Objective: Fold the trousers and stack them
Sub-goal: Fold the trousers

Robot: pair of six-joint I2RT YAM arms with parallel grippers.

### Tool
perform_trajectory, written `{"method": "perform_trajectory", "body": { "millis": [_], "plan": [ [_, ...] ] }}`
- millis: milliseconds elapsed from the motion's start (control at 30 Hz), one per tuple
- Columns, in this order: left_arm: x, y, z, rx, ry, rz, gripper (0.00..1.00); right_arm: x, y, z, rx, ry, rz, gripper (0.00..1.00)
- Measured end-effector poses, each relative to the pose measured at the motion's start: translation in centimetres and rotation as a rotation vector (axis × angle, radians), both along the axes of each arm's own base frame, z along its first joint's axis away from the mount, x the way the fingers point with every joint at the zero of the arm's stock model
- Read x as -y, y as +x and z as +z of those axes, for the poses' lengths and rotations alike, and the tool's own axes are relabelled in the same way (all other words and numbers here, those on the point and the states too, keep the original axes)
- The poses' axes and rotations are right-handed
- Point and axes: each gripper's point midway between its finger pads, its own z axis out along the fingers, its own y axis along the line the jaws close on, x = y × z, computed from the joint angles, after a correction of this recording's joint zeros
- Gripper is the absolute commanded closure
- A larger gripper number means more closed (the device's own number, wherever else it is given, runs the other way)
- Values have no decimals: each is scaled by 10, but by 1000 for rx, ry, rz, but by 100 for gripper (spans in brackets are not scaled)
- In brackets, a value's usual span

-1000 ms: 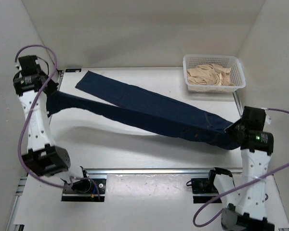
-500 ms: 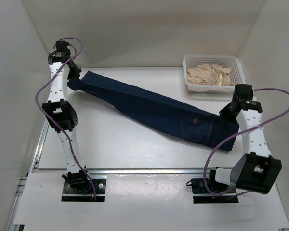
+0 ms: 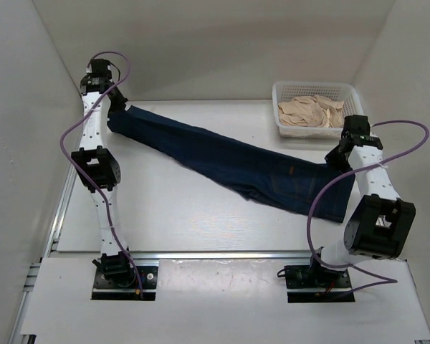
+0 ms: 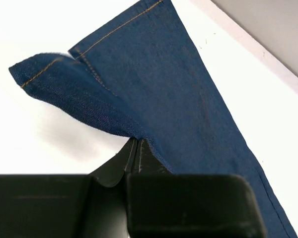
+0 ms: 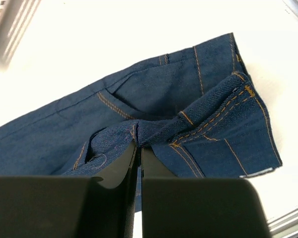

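Stretching slantwise over the white table (image 3: 165,208), the trousers (image 3: 222,158) ran from just before the basket (image 3: 322,131) away to its far left. The right gripper (image 5: 138,146), nearest the basket, was pinched on the waistband; the left gripper (image 4: 137,146) clamped a leg near its hem. The basket held cream cloth (image 3: 312,111); bare white walls (image 3: 222,50) stood behind.

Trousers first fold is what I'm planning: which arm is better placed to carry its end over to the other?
Probably left. The left fingers pinch the trousers near the light leg hems; the right fingers hold the bulkier waistband, close to the basket.
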Motion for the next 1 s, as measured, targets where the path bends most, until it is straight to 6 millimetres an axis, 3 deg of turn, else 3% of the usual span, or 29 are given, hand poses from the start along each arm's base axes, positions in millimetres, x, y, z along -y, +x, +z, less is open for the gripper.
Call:
{"method": "perform_trajectory", "body": {
  "millis": [100,133,167,200,233,267,333,433,567,600,667,700,733,800,900,967,1000],
  "plan": [
    [2,10,-15,0,-13,-6,90,1,5,-11,-23,4,0,100],
    [3,16,-21,6,-20,-9,90,1,8,-15,-31,5,2,95],
    [5,22,-27,13,-27,-11,66,1,10,-18,-38,6,3,83],
    [6,29,-33,24,-29,-19,43,1,13,-23,-48,8,2,37],
    [3,41,-37,52,-17,-12,20,7,14,-26,-62,-15,-10,19],
    [-1,52,-40,85,-10,-2,1,14,16,-29,-73,-31,-24,11],
    [-11,68,-46,135,2,24,0,27,20,-34,-80,-34,-58,3],
    [-24,71,-44,152,20,53,0,44,18,-36,-79,-15,-107,2],
    [-45,61,-20,172,75,76,0,52,10,-35,-63,-12,-136,2],
    [-50,56,-12,178,85,83,6,49,5,-36,-63,-7,-131,2],
    [-58,42,7,183,90,91,46,40,-9,-36,-61,11,-115,2],
    [-61,35,18,192,90,93,82,35,-17,-36,-60,21,-105,1],
    [-65,28,28,200,91,93,89,30,-23,-37,-57,32,-97,1],
    [-73,15,43,208,96,97,89,19,-37,-38,-57,66,-78,1],
    [-84,2,46,196,83,105,61,1,-56,-45,-66,130,-47,1],
    [-84,-2,27,151,48,92,38,-11,-70,-52,-81,180,-30,1],
    [-81,-4,14,120,32,77,33,-17,-76,-56,-93,205,-22,1]
  ]
}}
